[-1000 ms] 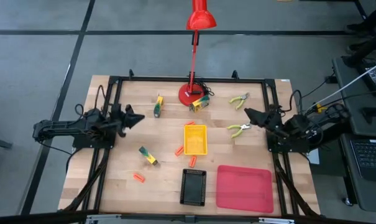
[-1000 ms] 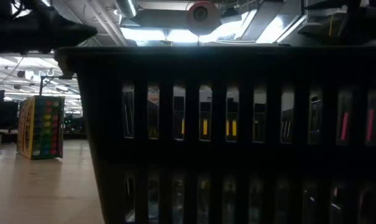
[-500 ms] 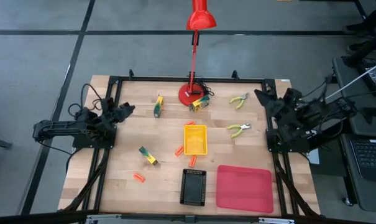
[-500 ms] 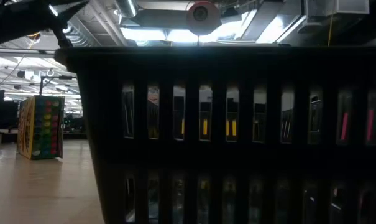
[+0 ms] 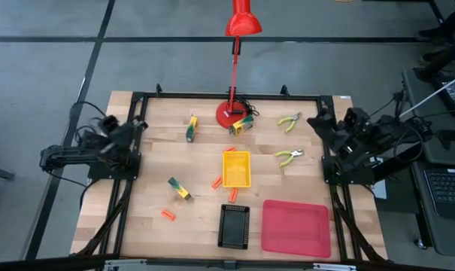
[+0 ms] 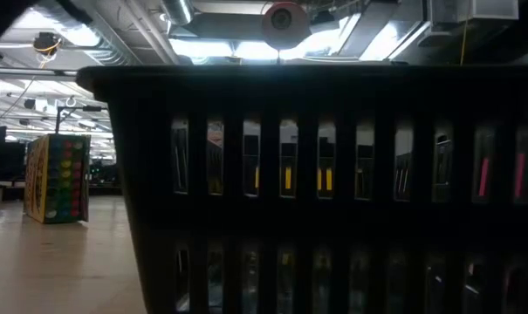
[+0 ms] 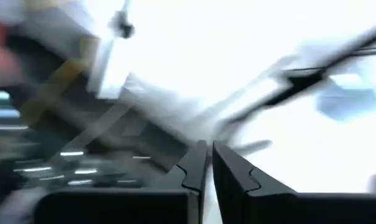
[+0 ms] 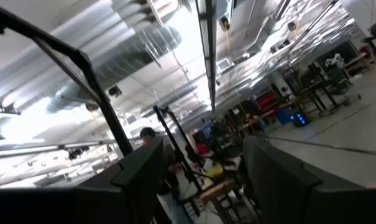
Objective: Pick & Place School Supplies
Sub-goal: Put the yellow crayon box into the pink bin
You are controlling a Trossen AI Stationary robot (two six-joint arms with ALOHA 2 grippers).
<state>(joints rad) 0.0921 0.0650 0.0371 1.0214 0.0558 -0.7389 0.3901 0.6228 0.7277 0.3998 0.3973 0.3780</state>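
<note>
Take the yellow tray (image 5: 236,168) at the table's middle as the mark. Behind it the red desk lamp (image 5: 232,113) stands on its base, its stem rising over the back edge: a reach from that side must go round it. Toward the front, the black tray (image 5: 235,225) and the red tray (image 5: 296,227) block low passage. Left of the yellow tray the wood lies mostly bare, with only two printed boxes (image 5: 179,188) and two orange sticks (image 5: 168,214). Right of it, pliers (image 5: 288,156) lie in the way. Both arms sit back at the table's sides, clear of the middle.
</note>
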